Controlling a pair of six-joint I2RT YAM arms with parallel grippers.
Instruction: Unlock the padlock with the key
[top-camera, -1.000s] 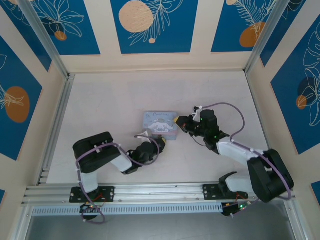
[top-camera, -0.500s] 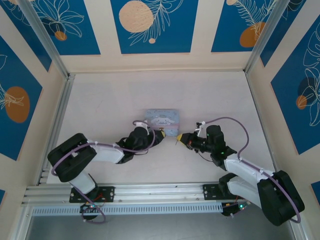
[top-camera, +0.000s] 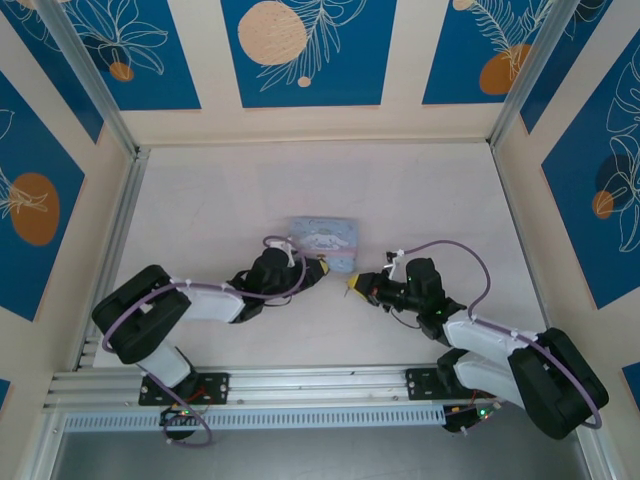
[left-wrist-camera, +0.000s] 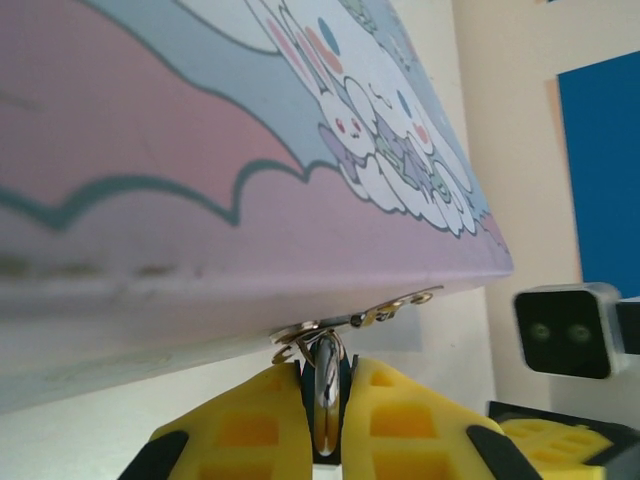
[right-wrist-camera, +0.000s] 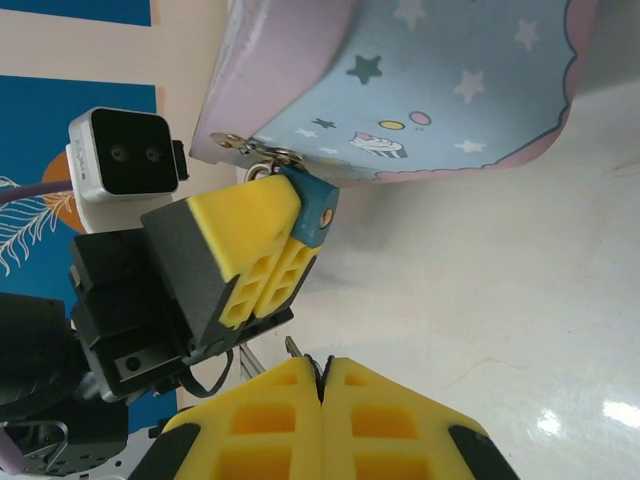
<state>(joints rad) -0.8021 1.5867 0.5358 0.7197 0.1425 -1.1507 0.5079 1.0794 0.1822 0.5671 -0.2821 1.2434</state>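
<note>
My left gripper (left-wrist-camera: 325, 420) pinches the padlock (right-wrist-camera: 316, 207); right gripper (right-wrist-camera: 322, 400), clamped on the key (right-wrist-camera: 291, 346), must square it to the keyhole (right-wrist-camera: 326, 213).

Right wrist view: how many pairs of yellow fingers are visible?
2. The right arm's own fingers sit at the bottom edge, closed on the key. The left arm's fingers are at centre left, clamped on the padlock at the latch of the tin.
</note>
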